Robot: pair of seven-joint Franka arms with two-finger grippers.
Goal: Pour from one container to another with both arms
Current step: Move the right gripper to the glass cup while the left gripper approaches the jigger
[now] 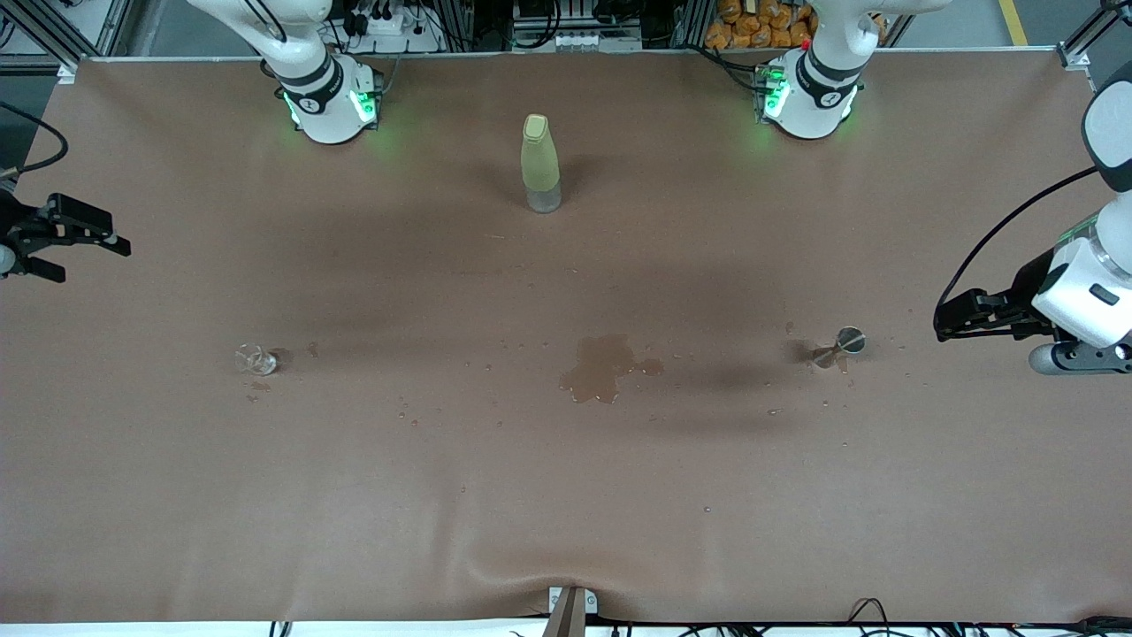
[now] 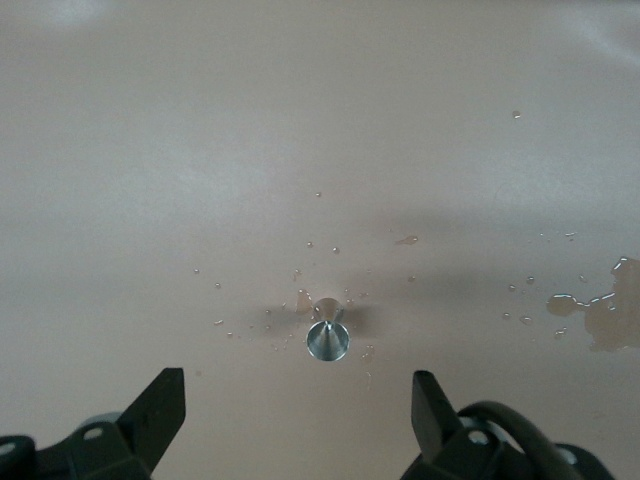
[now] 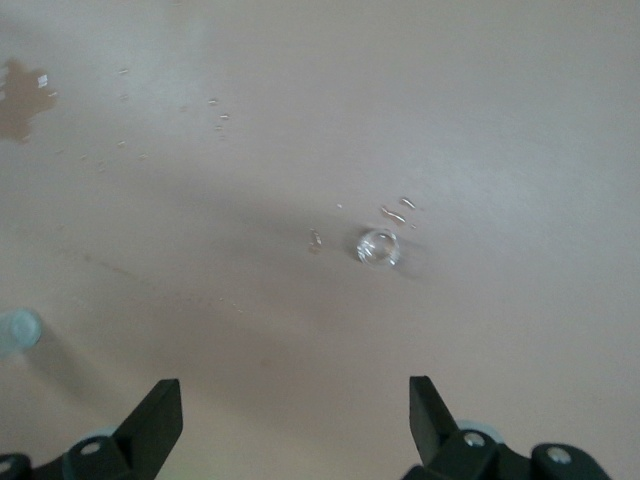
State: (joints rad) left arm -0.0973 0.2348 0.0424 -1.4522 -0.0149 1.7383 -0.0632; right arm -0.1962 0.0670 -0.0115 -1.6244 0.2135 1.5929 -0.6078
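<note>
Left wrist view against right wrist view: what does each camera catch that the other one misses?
Only the left wrist view shows the metal jigger, standing among droplets ahead of the left gripper, whose fingers are spread open. Only the right wrist view shows the small clear glass and the base of the bottle, with the right gripper open too. Both show the brown table and the spilled puddle.

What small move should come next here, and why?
Probably the left hand should descend toward the small metal cone-shaped jigger. Both hands are open and hold nothing; the right hand hangs over its end of the table near the small clear glass. The left wrist view already centres the jigger between the fingers.
</note>
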